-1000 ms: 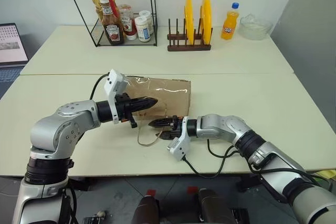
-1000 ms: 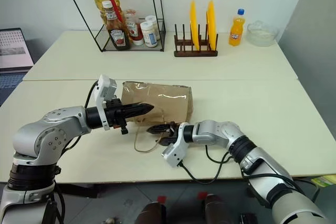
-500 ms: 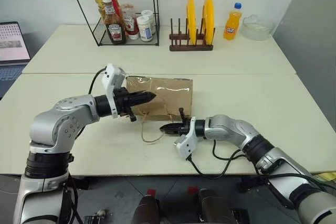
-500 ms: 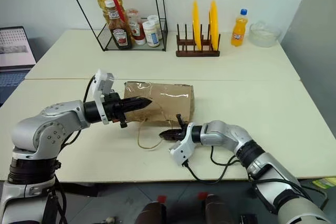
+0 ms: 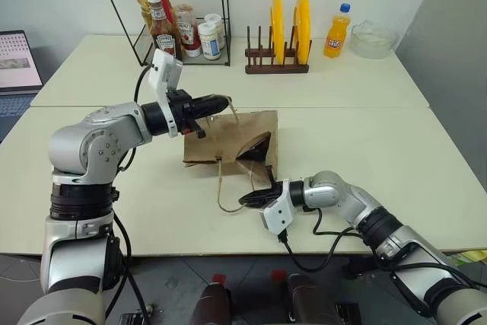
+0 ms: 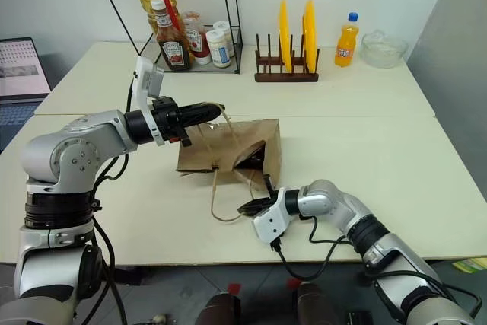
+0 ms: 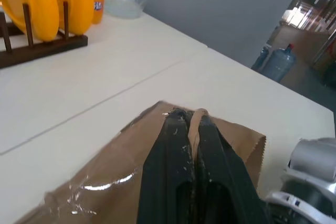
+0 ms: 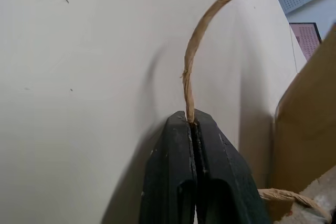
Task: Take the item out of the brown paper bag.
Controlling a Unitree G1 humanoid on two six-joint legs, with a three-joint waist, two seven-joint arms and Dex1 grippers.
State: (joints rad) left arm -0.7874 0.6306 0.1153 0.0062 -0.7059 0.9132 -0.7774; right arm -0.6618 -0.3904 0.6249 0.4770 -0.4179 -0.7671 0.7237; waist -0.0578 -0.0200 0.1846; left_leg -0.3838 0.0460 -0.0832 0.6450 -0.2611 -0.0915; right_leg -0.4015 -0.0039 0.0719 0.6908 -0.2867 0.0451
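Now you are pinching one handle (image 7: 195, 124) in your left gripper (image 5: 226, 102), raised above the brown paper bag (image 5: 228, 138), while your right gripper (image 5: 245, 201) is clamping the other handle (image 8: 202, 40) low over the table (image 5: 396, 142). Between them, the bag's mouth is gaping toward you; whatever is inside is hidden.

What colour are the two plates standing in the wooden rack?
Yellow; the plates show best in the left wrist view.

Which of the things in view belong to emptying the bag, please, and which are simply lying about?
In the job: brown paper bag, mouth pulled open; left gripper shut on upper handle; right gripper shut on lower handle.

Lying about: orange soda bottle, yellow plates, ketchup bottle, glass bowl.
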